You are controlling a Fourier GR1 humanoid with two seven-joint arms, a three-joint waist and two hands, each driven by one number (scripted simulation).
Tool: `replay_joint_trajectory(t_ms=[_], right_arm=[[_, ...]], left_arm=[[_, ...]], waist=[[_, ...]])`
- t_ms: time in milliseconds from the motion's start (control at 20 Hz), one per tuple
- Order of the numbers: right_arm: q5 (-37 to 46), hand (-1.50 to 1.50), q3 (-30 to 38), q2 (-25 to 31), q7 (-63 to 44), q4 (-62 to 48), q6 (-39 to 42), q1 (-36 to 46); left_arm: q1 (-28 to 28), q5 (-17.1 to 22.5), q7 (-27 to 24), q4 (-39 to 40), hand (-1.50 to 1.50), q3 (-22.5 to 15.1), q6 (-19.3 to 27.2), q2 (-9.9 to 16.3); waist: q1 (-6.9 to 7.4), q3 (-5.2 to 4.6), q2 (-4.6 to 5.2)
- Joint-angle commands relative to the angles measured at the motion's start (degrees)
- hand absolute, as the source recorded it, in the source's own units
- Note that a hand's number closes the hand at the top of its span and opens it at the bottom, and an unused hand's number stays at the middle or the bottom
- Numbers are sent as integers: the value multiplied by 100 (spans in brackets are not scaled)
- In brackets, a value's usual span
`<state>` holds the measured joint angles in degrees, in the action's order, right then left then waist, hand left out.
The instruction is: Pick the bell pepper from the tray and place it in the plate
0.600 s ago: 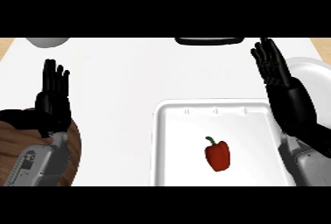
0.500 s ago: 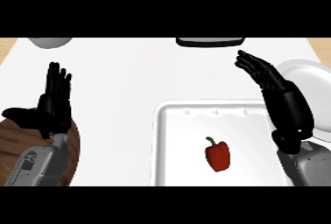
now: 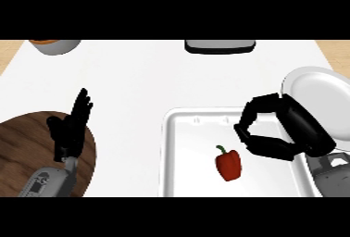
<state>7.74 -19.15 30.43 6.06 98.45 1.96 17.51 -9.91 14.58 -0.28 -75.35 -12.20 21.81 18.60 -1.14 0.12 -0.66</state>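
White counter [image 3: 150, 83] fills the view, with a dark wooden board [image 3: 27, 143] at its lower left edge. 1 white tray [image 3: 179, 152] lies right of centre, and 1 white plate [image 3: 321, 90] lies just beyond the tray's upper right corner. A bowl [image 3: 54, 45] and a dark container [image 3: 220, 45] show at the far edge.

The red bell pepper [image 3: 229, 165] lies on the tray floor, stem pointing away from the robot, apart from every tray wall.

The right hand [image 3: 273, 132] hangs over the tray's right part, just beside the pepper and not touching it. Its fingers and thumb are curled into an open-sided ring and enclose nothing. The left hand [image 3: 71, 129] rests at the board's edge, fingers straight and pointing up.

Step in hand, as judged: approach and grasp. Recommended procedure:

1. Uncurl the right hand before descent.
2. Centre the hand over the pepper's body, not the stem.
3. Place thumb and fingers on opposite flanks, then close.
4. Lift clear of the tray wall before moving toward the plate.

Risk: a closed hand arriving from the side may push the pepper along the tray.
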Motion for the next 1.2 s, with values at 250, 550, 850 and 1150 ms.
replay_joint_trajectory(t_ms=[250,550,850,1150], right_arm=[[-1751,-150,-4,-953,2071,-721,705,-1709],[-61,-150,-195,238,2330,-872,849,-1362],[844,-150,-224,817,1083,-303,907,-653],[1183,-150,-692,938,-191,-50,1915,-107]], left_arm=[[276,-56,545,-30,0,-349,-197,0],[506,-207,861,-452,0,-433,-89,95],[402,-237,908,-354,0,-331,-126,104],[492,-263,691,-315,0,-211,-179,61]], waist=[[105,16,89],[177,-7,39],[144,-20,48],[190,-23,72]])
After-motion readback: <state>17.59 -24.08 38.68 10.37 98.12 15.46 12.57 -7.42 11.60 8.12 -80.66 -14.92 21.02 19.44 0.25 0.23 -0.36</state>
